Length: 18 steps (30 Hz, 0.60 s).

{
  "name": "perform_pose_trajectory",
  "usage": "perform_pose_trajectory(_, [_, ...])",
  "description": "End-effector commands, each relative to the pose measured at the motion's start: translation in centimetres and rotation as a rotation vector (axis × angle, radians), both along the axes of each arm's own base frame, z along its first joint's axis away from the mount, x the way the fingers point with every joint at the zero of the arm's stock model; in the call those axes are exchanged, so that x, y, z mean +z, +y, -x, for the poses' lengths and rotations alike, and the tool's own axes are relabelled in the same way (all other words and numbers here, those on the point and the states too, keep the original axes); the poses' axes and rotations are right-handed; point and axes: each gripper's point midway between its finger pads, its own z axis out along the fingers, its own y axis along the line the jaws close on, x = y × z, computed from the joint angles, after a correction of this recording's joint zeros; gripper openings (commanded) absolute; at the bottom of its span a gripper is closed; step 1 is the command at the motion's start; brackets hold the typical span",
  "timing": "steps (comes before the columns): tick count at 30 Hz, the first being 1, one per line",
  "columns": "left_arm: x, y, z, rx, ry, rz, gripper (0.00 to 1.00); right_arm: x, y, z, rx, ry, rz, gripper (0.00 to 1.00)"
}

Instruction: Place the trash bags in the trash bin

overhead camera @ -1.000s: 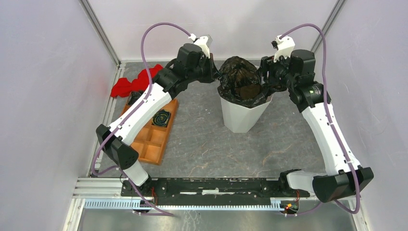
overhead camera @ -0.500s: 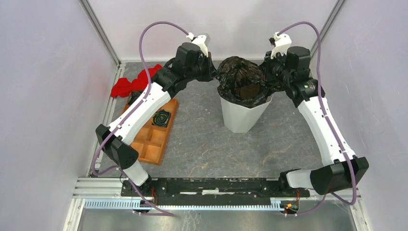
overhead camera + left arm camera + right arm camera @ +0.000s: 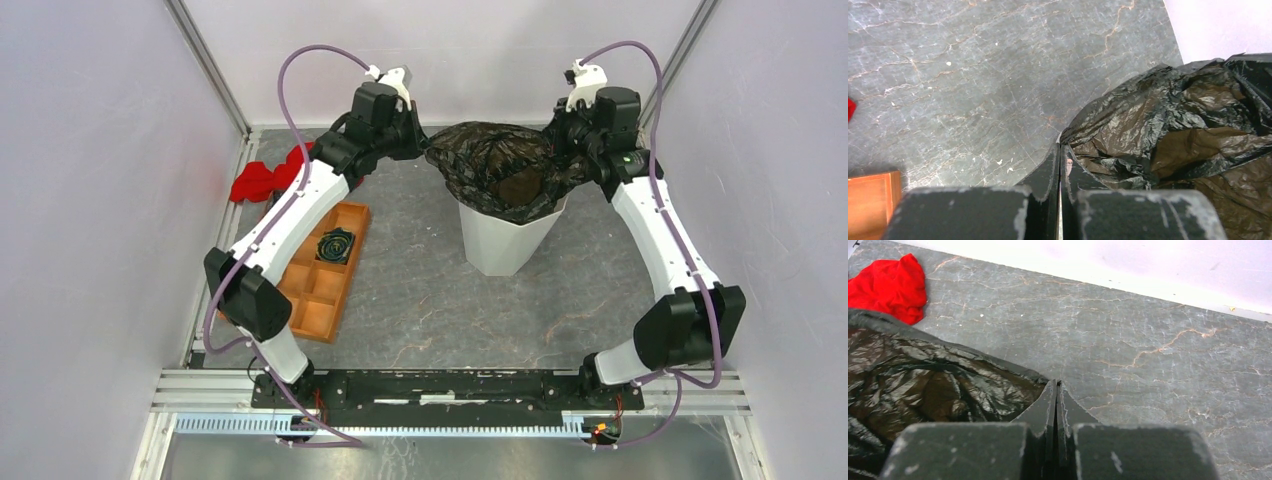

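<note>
- The trash bag (image 3: 495,172) sits in the mouth of the trash bin (image 3: 503,245), its film stretched wide above the rim.
- The left end effector (image 3: 1060,150), left of the bin, is pinched closed on the bag's edge.
- The right end effector (image 3: 1056,387), right of the bin, is clamped on the opposite edge.
- A red cloth (image 3: 262,178) lies on the surface (image 3: 420,300), well left of the bin.

The gripper (image 3: 1056,386), jaws pressed together, pinches the edge of the bag (image 3: 923,375) spreading to its left; a cloth (image 3: 890,287) lies beyond on the table (image 3: 1158,355).
</note>
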Motion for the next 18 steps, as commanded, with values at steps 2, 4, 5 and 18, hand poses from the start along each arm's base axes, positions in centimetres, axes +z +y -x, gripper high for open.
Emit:
perform_pose_trajectory(2, [-1.9, -0.9, -0.9, -0.028, 0.030, 0.038, 0.02, 1.4, -0.8, -1.6, 0.012, -0.058, -0.030, 0.00])
perform_pose_trajectory(4, [-2.7, -1.2, -1.0, -0.045, 0.049, 0.044, 0.02, 1.1, -0.8, -1.7, 0.026, -0.051, -0.047, 0.00])
perform_pose_trajectory(5, [-3.2, -1.5, -1.0, -0.059, 0.059, 0.049, 0.02, 1.1, -0.8, -1.7, 0.033, -0.050, -0.052, 0.00])
perform_pose_trajectory(18, [-6.4, -4.1, -0.7, -0.137, 0.158, 0.131, 0.02, -3.4, -2.1, -2.1, 0.014, 0.048, -0.092, 0.00])
